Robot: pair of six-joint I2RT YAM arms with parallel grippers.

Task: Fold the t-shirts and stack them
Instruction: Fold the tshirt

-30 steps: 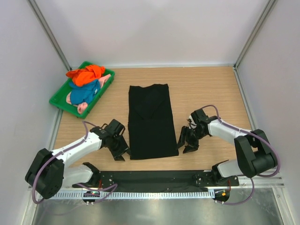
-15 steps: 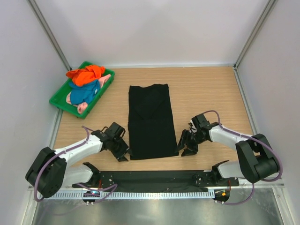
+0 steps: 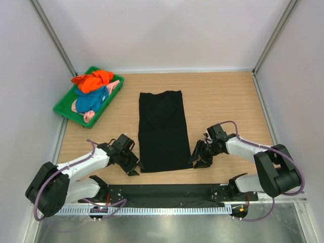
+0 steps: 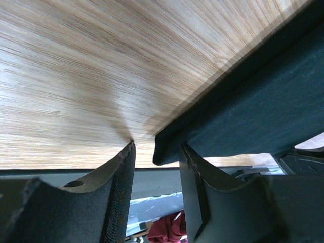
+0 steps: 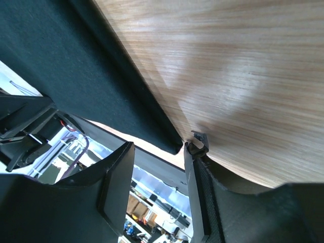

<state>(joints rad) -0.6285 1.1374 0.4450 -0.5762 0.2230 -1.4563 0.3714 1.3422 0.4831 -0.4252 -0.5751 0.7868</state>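
A plain black t-shirt (image 3: 162, 131) lies flat on the wooden table, folded into a long strip. My left gripper (image 3: 132, 165) is low at its near left corner. In the left wrist view the cloth's corner (image 4: 167, 147) sits between the spread fingers of that gripper (image 4: 158, 148), not pinched. My right gripper (image 3: 199, 158) is at the near right corner. In the right wrist view the black t-shirt (image 5: 76, 61) ends in a corner inside the gap of the gripper (image 5: 162, 146), whose jaws stand apart. Orange (image 3: 93, 80), blue (image 3: 92, 99) and pink (image 3: 116, 85) t-shirts lie heaped at the back left.
The green tray (image 3: 64, 110) holding the coloured heap stands at the back left by the wall. Bare wood (image 3: 228, 101) lies right of the black shirt. The arms' base rail (image 3: 162, 192) runs along the near edge.
Both grippers have slid in and down toward the black shirt's near corners, and their jaws have narrowed a little. The shirt itself has not moved.
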